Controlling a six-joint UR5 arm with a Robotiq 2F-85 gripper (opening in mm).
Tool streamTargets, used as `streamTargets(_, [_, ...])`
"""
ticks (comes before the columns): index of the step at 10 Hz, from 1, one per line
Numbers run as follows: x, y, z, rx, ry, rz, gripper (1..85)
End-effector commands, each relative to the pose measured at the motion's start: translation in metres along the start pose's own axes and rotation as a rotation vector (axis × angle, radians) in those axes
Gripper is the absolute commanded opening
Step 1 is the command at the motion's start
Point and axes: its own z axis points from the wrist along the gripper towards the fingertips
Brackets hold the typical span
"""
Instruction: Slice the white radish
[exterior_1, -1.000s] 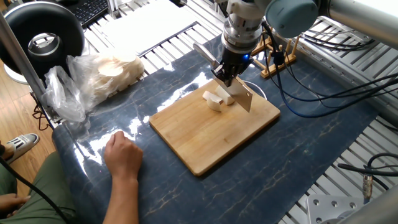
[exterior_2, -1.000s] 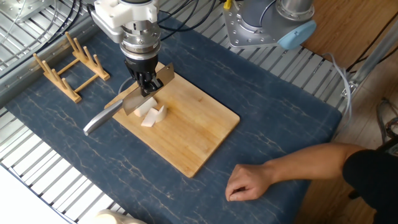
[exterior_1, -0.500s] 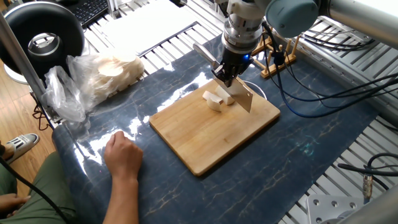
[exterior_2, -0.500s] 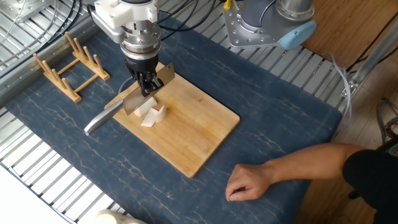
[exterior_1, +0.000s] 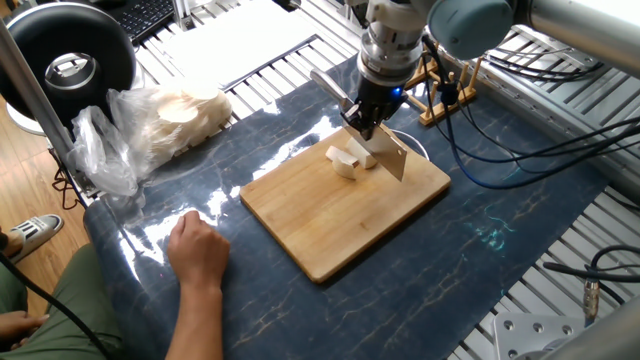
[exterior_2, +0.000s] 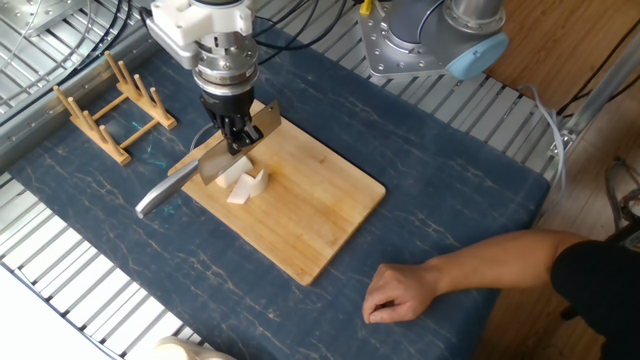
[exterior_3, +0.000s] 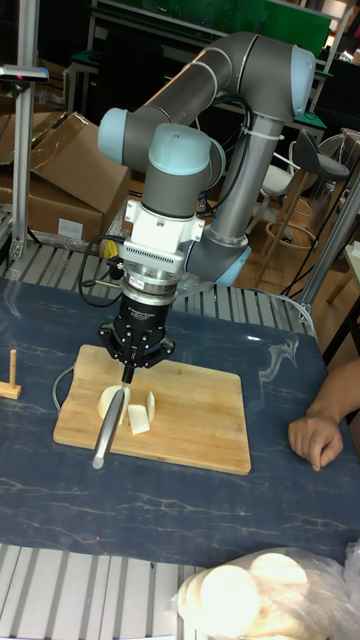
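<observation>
So my gripper (exterior_2: 236, 138) is clamped down on the knife (exterior_2: 205, 165), blade edge-down above the cutting board (exterior_2: 310, 215) with the grey handle sticking out past the board's edge over the blue mat (exterior_2: 450, 180). The white radish (exterior_2: 244, 184) is already in a few pale wedge pieces lying on the board right under the blade, no real long axis left that I can make out. The tall fixed view looks straight down the handle, with a piece (exterior_3: 107, 400) on one side of the blade and wedges on the other. One fixed view shows the plastic bag of round slices (exterior_1: 165, 125) off the board, well clear. A wooden rack (exterior_2: 110, 105) sits near the board, and a person's hand (exterior_2: 395, 295) rests on the mat, apart from everything.
</observation>
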Motion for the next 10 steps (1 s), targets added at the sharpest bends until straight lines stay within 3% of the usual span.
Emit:
streamTargets(1, [-0.0009, 0.0009, -0.001, -0.015, -0.001, 0.004, 1.0])
streamTargets(10, [-0.0048, 0.0022, 0.0022, -0.019, -0.016, 0.011, 1.0])
